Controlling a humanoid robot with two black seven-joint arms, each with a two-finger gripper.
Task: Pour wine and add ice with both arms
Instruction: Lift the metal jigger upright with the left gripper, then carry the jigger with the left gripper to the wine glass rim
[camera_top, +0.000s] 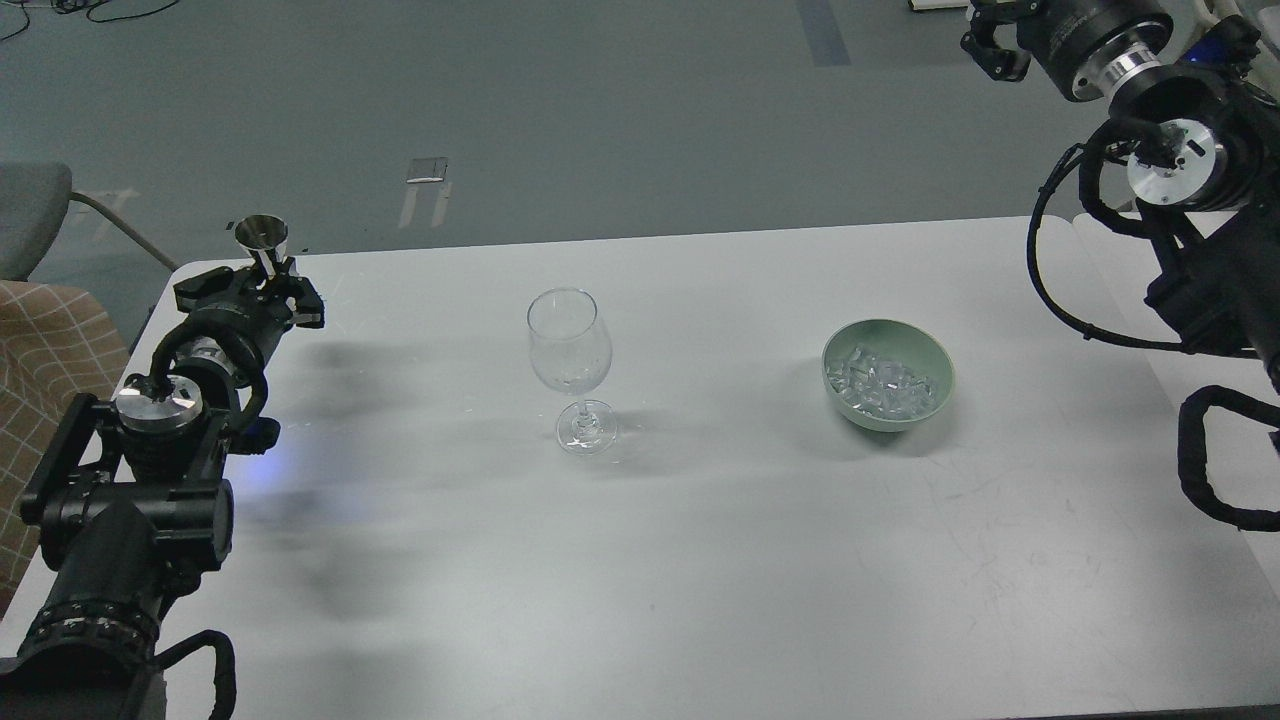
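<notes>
Clear glossy wine glass (569, 345), matt green bowl (938, 395), shiny metal jigger (262, 238), smooth white table (700, 560)

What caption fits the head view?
Left gripper holds a metal jigger; wine glass and bowl of ice on table.

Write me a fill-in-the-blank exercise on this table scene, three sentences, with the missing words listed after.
1. The ice lies heaped in a pale ____ bowl.
2. The wine glass stands upright to the ____ of that bowl in the head view.
3. The left gripper holds a small ____ measuring cup upright at the table's far left corner.

Missing words: green; left; metal
</notes>
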